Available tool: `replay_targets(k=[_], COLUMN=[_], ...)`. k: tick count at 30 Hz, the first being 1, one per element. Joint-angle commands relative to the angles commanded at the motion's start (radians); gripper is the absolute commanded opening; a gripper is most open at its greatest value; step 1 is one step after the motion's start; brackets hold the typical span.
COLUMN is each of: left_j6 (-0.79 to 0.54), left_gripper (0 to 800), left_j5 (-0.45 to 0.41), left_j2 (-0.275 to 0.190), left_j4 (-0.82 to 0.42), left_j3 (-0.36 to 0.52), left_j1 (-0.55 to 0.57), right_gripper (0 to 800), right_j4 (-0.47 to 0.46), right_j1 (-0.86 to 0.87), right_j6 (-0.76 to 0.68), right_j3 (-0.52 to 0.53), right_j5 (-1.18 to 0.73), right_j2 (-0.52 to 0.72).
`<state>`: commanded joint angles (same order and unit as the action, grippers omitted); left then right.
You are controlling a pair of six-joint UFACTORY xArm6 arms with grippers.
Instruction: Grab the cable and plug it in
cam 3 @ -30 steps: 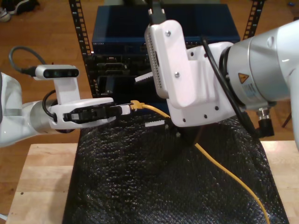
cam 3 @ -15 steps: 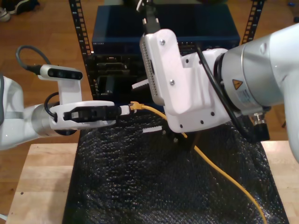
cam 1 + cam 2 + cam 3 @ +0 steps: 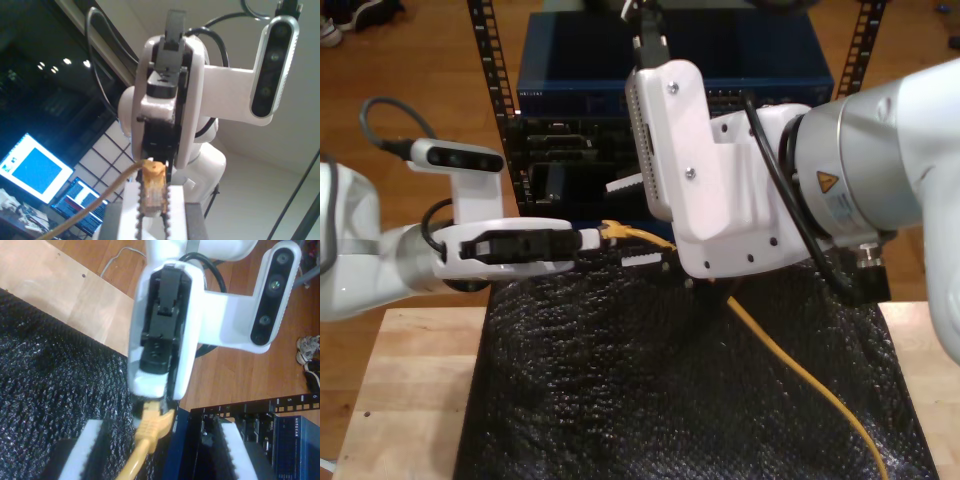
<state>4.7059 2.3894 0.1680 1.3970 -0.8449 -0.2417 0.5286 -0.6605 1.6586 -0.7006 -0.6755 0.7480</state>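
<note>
At the far edge of the black mat [image 3: 620,400], just in front of the equipment rack [image 3: 560,150], the cable [image 3: 790,365] hung in the air by its tip. My first gripper [image 3: 588,238], reaching in from the exterior view's left, had its jaws pressed together on the clear plug [image 3: 152,200], with the yellow boot just behind them. My second gripper [image 3: 635,222], on the arm at the exterior view's right, had its jaws spread wide either side of the cable without touching it. From there the cable ran down across the mat to the near right of the exterior view.

Assessment: the cable appeared light and limp, so the trailing length would sag and tug on the tip. The plug looked small, smooth and brittle at its latch. Hold was best taken on the boot or plug body, not the loose cord.

Clearance was tight. Both grippers crowded the rack face, and the second arm's bulk overhung the mat. Open room lay to the near side, over the desk [image 3: 410,380].
</note>
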Motion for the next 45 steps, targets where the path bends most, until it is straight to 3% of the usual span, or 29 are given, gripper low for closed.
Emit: replay_targets(k=[5, 11, 21, 38, 45], left_j6=[-0.002, -0.003, -0.008, -0.008, -0.008], left_gripper=[30, 30, 30, 31, 32], left_j5=[-0.002, 0.0, 0.006, 0.017, 0.017], left_j2=[0.0, 0.0, 0.0, -0.002, -0.002], left_j4=[0.0, 0.0, 0.005, 0.014, 0.014], left_j3=[-0.005, -0.006, -0.008, -0.011, -0.011], left_j1=[0.002, 0.002, 0.002, 0.002, 0.002], right_gripper=[458, 381, 366, 322, 263], right_j4=[0.0, 0.0, 0.049, 0.052, 0.054], right_j1=[0.002, 0.002, 0.002, 0.003, 0.003], right_j6=[-0.002, -0.003, -0.002, -0.002, -0.003], right_j3=[0.0, 0.0, 0.0, 0.0, 0.002], right_j5=[0.0, 0.0, -0.003, -0.003, -0.002], right_j2=[0.0, 0.003, 0.008, 0.008, 0.009])
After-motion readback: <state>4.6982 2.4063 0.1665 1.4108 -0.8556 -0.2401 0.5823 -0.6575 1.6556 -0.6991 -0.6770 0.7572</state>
